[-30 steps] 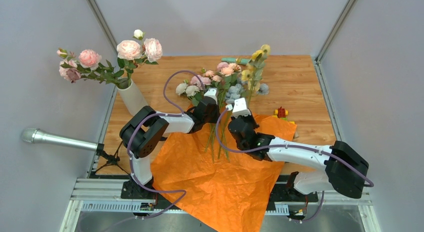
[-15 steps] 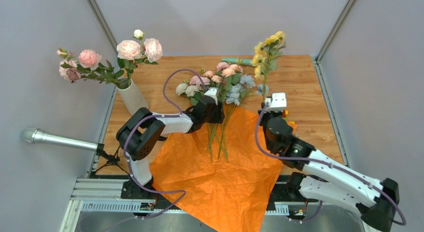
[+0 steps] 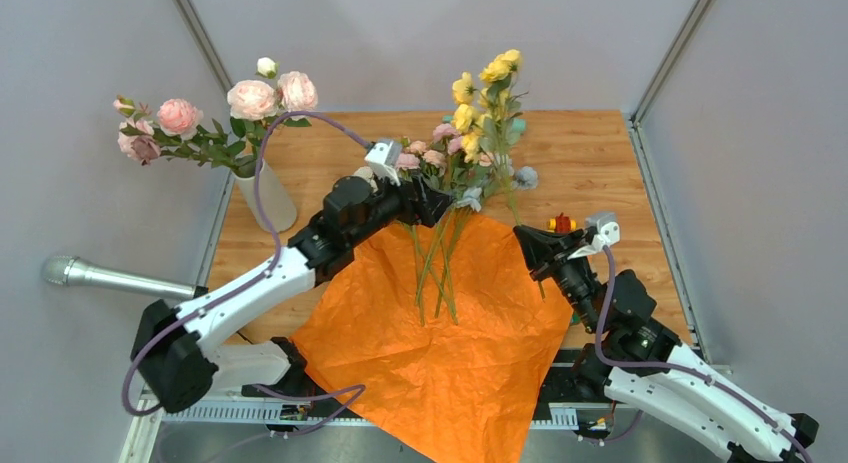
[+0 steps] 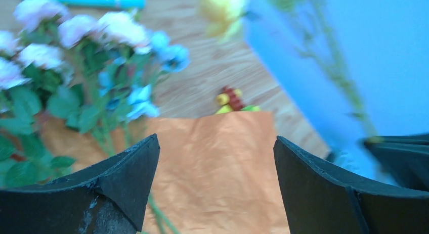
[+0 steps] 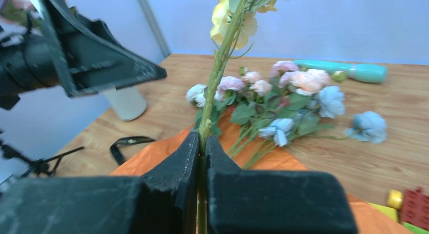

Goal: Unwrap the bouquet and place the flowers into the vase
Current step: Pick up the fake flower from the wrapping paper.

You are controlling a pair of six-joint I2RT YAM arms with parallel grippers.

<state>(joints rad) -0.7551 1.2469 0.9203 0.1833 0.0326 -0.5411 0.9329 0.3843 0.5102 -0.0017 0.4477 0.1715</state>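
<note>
**Item in hand.** One long green-stemmed spray of yellow artificial blooms [image 5: 226,26] stands upright. The right gripper [image 5: 201,143] clamps it low on the stem, jaws closed tight upon it. With blooms up and foot down, it is judged ready for lowering into a narrow mouth. It stands over the right edge of the paper, well apart from the vase.

**Remaining flowers.** One heap of pink, white and pale blue blooms [image 3: 440,161] lies with its stems on the unfolded crinkled orange paper sheet [image 3: 440,373]. The stem count cannot be told. There is one sheet, spread open, so unwrapping is judged complete. One black strap [image 5: 126,141] lies loose on the wooden table [image 3: 590,153].

**Left gripper** [image 4: 215,163]. The jaws are wide with nothing between them, poised over the heap. It is judged ready to take a further stem.

**Vase.** One plain off-white cylindrical vase [image 3: 268,198] stands at the far left. It already carries pink roses [image 3: 250,98]: four large blooms counted, plus one white bud.

**Surroundings.**
- One teal wand [image 5: 349,69].
- One cluster of small toy blocks [image 3: 562,224].
- One grey metal tube [image 3: 100,276].
</note>
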